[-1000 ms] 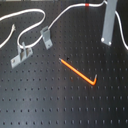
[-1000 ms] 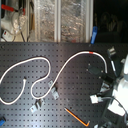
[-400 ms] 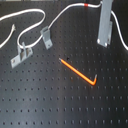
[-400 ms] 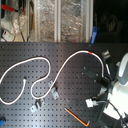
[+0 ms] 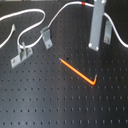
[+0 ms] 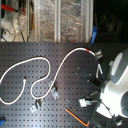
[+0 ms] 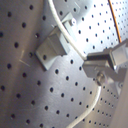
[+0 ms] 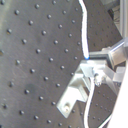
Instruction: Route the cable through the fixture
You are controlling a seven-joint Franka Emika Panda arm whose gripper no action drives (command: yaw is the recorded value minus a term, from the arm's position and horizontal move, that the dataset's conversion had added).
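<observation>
— Where do we see the cable (image 6: 47,64)?

— It snakes across the black pegboard (image 5: 60,100) in both exterior views, its red band (image 6: 89,50) close to the arm.

— And the gripper (image 8: 95,70)?

— In both wrist views we see its fingers (image 7: 102,61) clamped on the white cord beside a grey bracket (image 7: 50,47). The orange rod (image 5: 79,71) lies apart.

No readable text, labels, brands, numbers or signs in any view; surfaces too blurred or plain to make out lettering.

one cable (image 5: 35,20) end visible on the board, left of centre
</observation>
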